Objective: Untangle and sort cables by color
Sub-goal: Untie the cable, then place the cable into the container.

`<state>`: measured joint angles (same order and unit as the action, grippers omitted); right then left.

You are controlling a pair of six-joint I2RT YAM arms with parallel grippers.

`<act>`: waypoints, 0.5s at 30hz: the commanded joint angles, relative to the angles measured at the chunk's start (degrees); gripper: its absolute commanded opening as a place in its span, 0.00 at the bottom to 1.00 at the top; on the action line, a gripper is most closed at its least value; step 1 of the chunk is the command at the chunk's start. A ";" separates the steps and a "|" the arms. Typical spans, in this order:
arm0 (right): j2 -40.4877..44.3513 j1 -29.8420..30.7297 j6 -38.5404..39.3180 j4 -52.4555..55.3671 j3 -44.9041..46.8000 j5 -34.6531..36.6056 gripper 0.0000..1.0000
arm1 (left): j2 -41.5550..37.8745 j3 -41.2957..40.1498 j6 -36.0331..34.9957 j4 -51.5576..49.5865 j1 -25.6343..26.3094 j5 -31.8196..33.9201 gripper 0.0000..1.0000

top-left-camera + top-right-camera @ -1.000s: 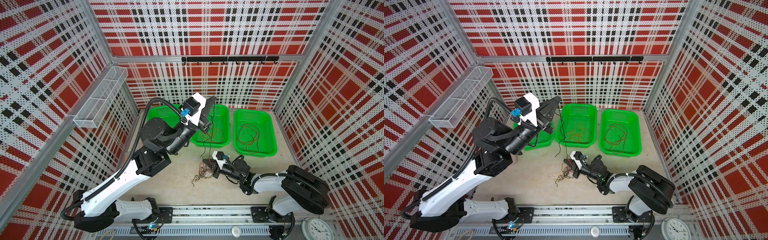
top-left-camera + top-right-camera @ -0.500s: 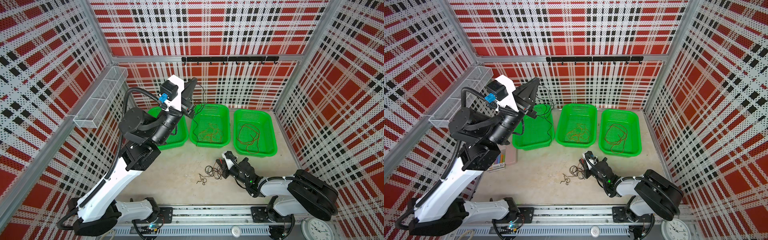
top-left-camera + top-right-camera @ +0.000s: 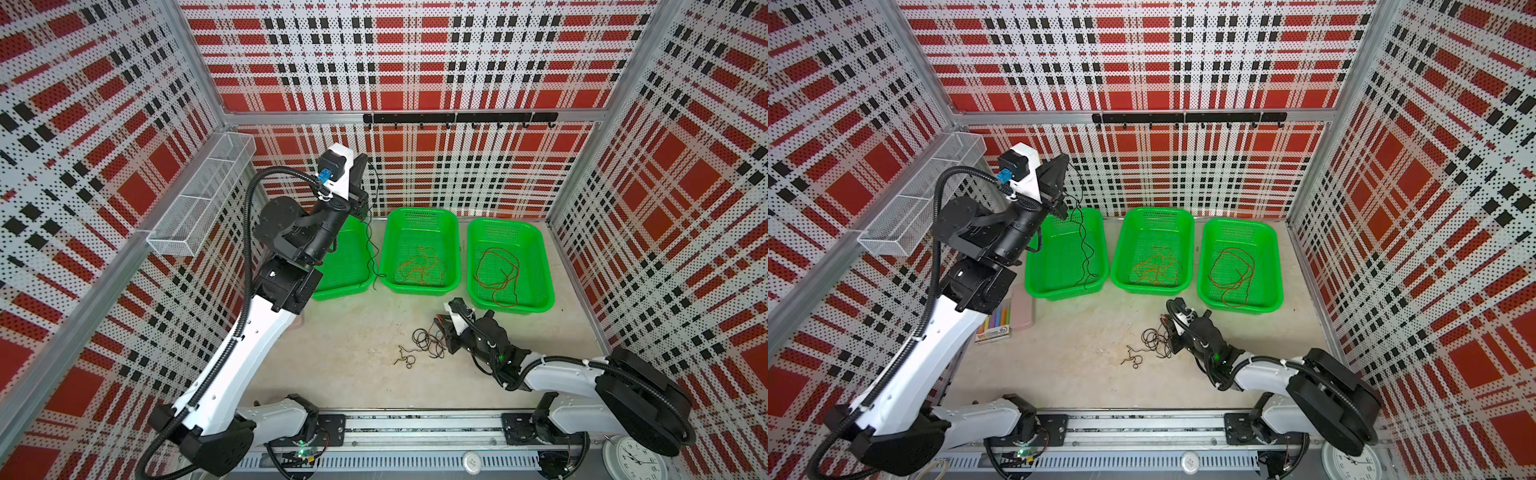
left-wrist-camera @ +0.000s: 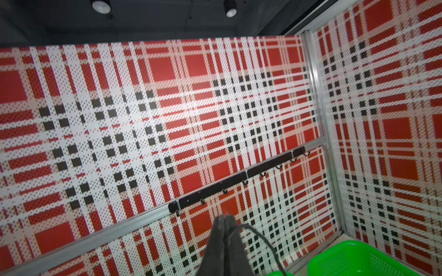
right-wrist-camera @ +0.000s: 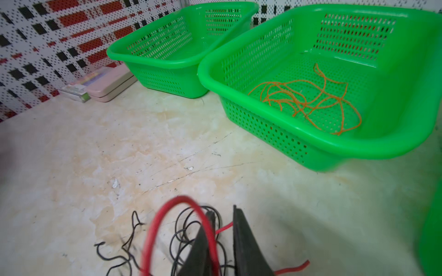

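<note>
Far left on the side wall hangs a wire mesh shelf (image 3: 199,199). Below it, against the wall on the table (image 3: 353,374), lie a marker pack (image 3: 994,328) and a pink case (image 3: 1023,309), just beside the left basket (image 3: 1059,293). Left arm is raised high. Left gripper (image 3: 1062,162) points up toward the back wall and its hook rail (image 4: 239,181). In the left wrist view its jaws are pressed together, pinching a black cable (image 4: 253,228). That strand hangs down in loose waves to the left basket's right side. Its lower end does not touch the basket. Middle basket (image 3: 419,289) holds a loose heap of orange cables (image 5: 306,102). In front of it, on bare table, lies a black tangle (image 3: 424,340), with a short black squiggle (image 3: 405,357) just to its left. A red cable (image 5: 178,199) loops through the tangle. Right gripper (image 5: 222,229) sits low at the tangle's right edge. Its jaws stand slightly apart, and a bit of the red cable crosses the gap unclamped. Right basket (image 3: 511,307) holds one reddish-brown cable (image 3: 498,270) in a wide loop. A clock (image 3: 633,459) sits at the near right corner.
</note>
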<state>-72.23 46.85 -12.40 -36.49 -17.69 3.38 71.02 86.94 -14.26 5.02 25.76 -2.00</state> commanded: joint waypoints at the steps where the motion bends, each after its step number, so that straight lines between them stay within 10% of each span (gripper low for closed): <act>1: 3.52 -0.18 2.01 4.67 -1.91 0.19 0.39 | 0.67 -3.95 5.27 6.19 -5.15 -5.21 0.00; 15: 13.92 -0.52 8.89 11.18 -6.40 0.20 0.90 | 7.63 -15.87 13.63 17.88 -18.92 -12.06 0.00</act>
<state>-60.12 46.74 -6.24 -26.35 -21.96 3.84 77.69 71.79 -2.85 17.47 8.95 -11.90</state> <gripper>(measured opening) 0.884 0.044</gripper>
